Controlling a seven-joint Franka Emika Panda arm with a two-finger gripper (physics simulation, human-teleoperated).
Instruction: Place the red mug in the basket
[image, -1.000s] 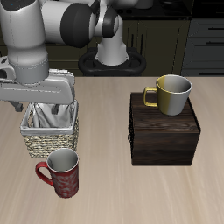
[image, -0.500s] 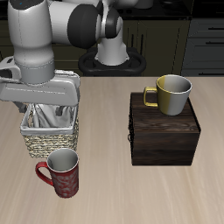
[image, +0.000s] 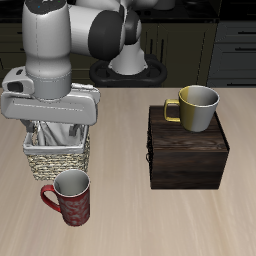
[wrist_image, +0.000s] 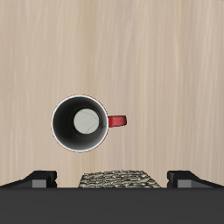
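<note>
With fingers spread wide and holding nothing, the gripper (wrist_image: 112, 178) hangs over the tan woven wicker basket (image: 57, 152), while the dark red patterned mug (image: 71, 196) stands upright on the wooden table (image: 120, 220) just beyond it, toward the front edge.

the basket (image: 58, 160) is rough woven wicker with cloth lining; the red mug (image: 72, 198) looks glazed ceramic; the table (image: 120, 215) is pale matt wood.
</note>
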